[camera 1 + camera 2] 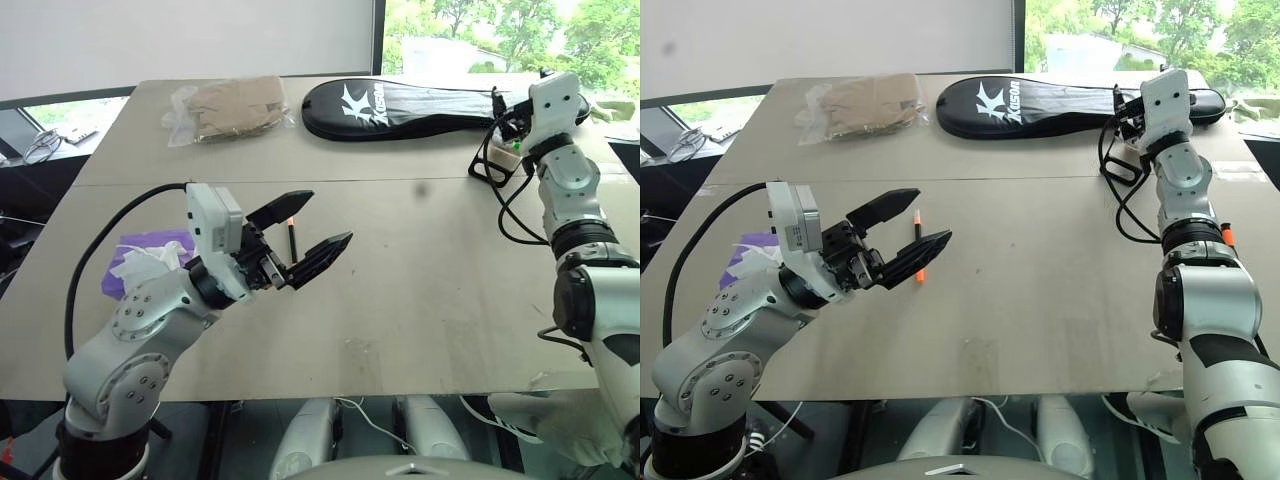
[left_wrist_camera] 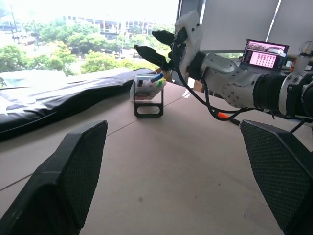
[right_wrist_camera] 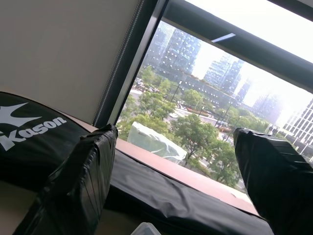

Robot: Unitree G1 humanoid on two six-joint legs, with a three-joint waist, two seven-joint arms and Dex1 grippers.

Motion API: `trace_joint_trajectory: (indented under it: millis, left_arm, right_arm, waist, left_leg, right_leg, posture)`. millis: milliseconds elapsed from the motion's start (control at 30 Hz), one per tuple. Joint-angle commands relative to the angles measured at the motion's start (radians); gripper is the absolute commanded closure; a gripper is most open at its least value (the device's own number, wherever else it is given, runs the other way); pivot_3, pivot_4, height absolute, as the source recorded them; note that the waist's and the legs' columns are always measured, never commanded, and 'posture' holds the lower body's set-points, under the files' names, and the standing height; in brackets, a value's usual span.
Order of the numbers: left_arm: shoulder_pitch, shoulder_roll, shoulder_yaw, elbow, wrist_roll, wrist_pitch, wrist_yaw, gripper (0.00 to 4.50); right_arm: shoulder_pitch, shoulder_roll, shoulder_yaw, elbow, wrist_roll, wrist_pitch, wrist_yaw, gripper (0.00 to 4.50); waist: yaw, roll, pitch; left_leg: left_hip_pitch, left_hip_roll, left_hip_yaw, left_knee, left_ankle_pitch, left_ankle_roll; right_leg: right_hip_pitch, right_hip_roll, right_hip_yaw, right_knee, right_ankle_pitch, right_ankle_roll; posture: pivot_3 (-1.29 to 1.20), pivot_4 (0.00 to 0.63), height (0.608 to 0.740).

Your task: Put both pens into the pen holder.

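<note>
Left wrist view shows our right hand (image 2: 146, 43) wide above the black-framed pen holder (image 2: 148, 92); next, our wide left hand (image 1: 902, 230) must grasp the orange-tipped black pen (image 1: 918, 246) mid-bench.

I see a matt, smooth beige laminate table (image 1: 420, 290), a long black fabric racket bag (image 1: 400, 108) with slight sheen, a crinkly clear plastic bag (image 1: 228, 108), and textured black rubbery finger pads (image 2: 80, 166).

**One pen loose, one in the holder**

Your black, orange-tipped pen (image 1: 918, 247) lies flat on the worktop's near half. The pen holder (image 2: 148, 96) stands tilted at the far right, with a blue-tipped pen (image 2: 157, 78) sticking out of its top.
</note>
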Motion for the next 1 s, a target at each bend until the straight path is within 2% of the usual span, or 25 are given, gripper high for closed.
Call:
trace_joint_trajectory:
  millis: [33, 100, 200, 300, 367, 500, 567, 633, 767, 867, 933, 967, 1000]
  left_arm:
    - [0.008, 0.007, 0.0, -0.018, 0.011, -0.006, 0.003, 0.0]
    - [0.029, 0.007, 0.006, -0.01, -0.006, 0.024, 0.03, 0.0]
    - [0.05, 0.0, 0.019, -0.009, 0.011, 0.124, 0.197, 0.0]
    - [-0.013, -0.026, 0.022, 0.023, 0.035, 0.267, 0.429, 0.0]
    - [-0.089, -0.063, 0.03, 0.078, 0.004, 0.418, 0.591, 0.0]
    - [-0.228, -0.116, 0.051, 0.173, -0.027, 0.711, 0.759, 0.0]
    - [-0.329, -0.144, 0.038, 0.244, 0.043, 0.859, 0.83, 0.0]
    - [-0.414, -0.176, 0.025, 0.323, 0.086, 0.946, 0.836, 0.0]
    - [-0.509, -0.265, 0.034, 0.477, 0.153, 1.036, 0.811, 0.0]
    - [-0.542, -0.297, 0.001, 0.549, 0.178, 1.035, 0.732, 0.0]
    - [-0.555, -0.311, -0.03, 0.588, 0.201, 1.038, 0.701, 0.0]
    - [-0.559, -0.318, -0.038, 0.606, 0.202, 1.039, 0.691, 0.53]
    - [-0.557, -0.311, -0.061, 0.61, 0.216, 1.04, 0.677, 0.61]
  right_arm:
    - [0.006, -0.016, -0.011, -0.036, 0.013, -0.025, -0.005, 0.03]
    - [0.02, -0.017, -0.028, -0.071, 0.048, -0.023, 0.044, 0.03]
    - [0.114, -0.009, -0.035, -0.266, 0.192, 0.078, 0.349, 0.03]
    - [0.337, -0.053, -0.011, -0.704, 0.431, 0.419, 0.653, 0.03]
    - [0.483, -0.129, 0.02, -0.94, 0.495, 0.586, 0.748, 0.03]
    - [0.644, -0.228, 0.024, -1.215, 0.595, 0.833, 0.804, 0.03]
    - [0.711, -0.261, 0.03, -1.308, 0.593, 0.873, 0.81, 0.03]
    - [0.754, -0.271, 0.033, -1.383, 0.611, 0.927, 0.798, 0.03]
    - [0.808, -0.268, 0.058, -1.463, 0.564, 0.942, 0.761, 0.03]
    - [0.829, -0.26, 0.061, -1.502, 0.579, 0.987, 0.743, 0.03]
    - [0.851, -0.27, 0.075, -1.531, 0.526, 0.989, 0.706, 0.03]
    - [0.858, -0.27, 0.077, -1.542, 0.533, 0.998, 0.711, 0.0]
    - [0.867, -0.269, 0.078, -1.555, 0.537, 1.008, 0.708, 0.0]
  waist:
    - [0.0, 0.0, 0.0]
    - [0.0, 0.0, 0.0]
    - [0.001, 0.0, 0.0]
    - [0.012, 0.0, 0.0]
    - [0.027, 0.0, 0.0]
    - [0.034, 0.0, 0.0]
    - [0.034, -0.001, 0.0]
    - [0.032, -0.004, 0.0]
    - [0.032, -0.004, 0.0]
    - [0.032, -0.005, 0.001]
    - [0.042, -0.005, 0.0]
    - [0.042, -0.005, 0.0]
    - [0.048, -0.005, 0.0]
  left_leg:
    - [0.0, 0.0, 0.0, 0.0, 0.0, 0.0]
    - [0.0, 0.0, 0.0, 0.0, 0.0, 0.0]
    - [0.0, 0.0, 0.0, 0.0, 0.0, 0.0]
    - [0.0, 0.001, -0.002, 0.001, 0.0, 0.001]
    - [-0.003, 0.001, -0.007, 0.004, -0.001, 0.001]
    - [-0.004, -0.001, -0.007, 0.009, -0.002, 0.002]
    - [-0.003, -0.001, -0.006, 0.012, -0.002, 0.002]
    - [-0.001, -0.001, -0.006, 0.013, -0.003, 0.005]
    - [0.001, -0.001, -0.005, 0.014, -0.001, 0.001]
    - [0.0, -0.001, -0.004, 0.014, 0.0, 0.0]
    - [0.0, -0.002, -0.004, 0.014, 0.0, 0.0]
    - [0.0, -0.002, -0.005, 0.014, 0.0, 0.0]
    - [0.0, -0.002, -0.005, 0.014, 0.0, 0.0]
  right_leg:
    - [0.0, 0.0, 0.0, 0.0, 0.0, 0.0]
    - [0.0, 0.0, 0.0, 0.0, 0.0, 0.0]
    - [0.0, 0.0, 0.0, 0.0, 0.0, 0.0]
    - [0.001, 0.0, 0.0, 0.0, 0.0, 0.0]
    - [0.002, -0.001, -0.003, 0.0, 0.0, 0.0]
    - [0.001, -0.001, -0.005, 0.004, 0.0, 0.001]
    - [0.001, -0.001, -0.005, 0.007, 0.001, 0.001]
    - [0.001, 0.0, -0.005, 0.012, 0.001, 0.001]
    - [0.002, 0.0, -0.005, 0.014, 0.001, 0.001]
    - [0.002, -0.001, -0.003, 0.013, 0.001, 0.001]
    - [0.001, -0.001, -0.003, 0.013, 0.001, 0.001]
    - [0.002, -0.002, -0.005, 0.013, 0.001, 0.001]
    - [0.002, -0.002, -0.005, 0.013, 0.001, 0.001]
  posture:
    - [0.0, 0.15, 0.74]
    - [0.0, 0.15, 0.74]
    - [0.0, 0.15, 0.74]
    - [0.0, 0.15, 0.74]
    - [0.0, 0.15, 0.74]
    - [0.0, 0.15, 0.74]
    - [0.0, 0.15, 0.74]
    - [0.0, 0.15, 0.74]
    - [0.0, 0.15, 0.74]
    - [0.0, 0.15, 0.74]
    - [0.0, 0.15, 0.74]
    - [0.0, 0.15, 0.74]
    - [0.0, 0.15, 0.74]
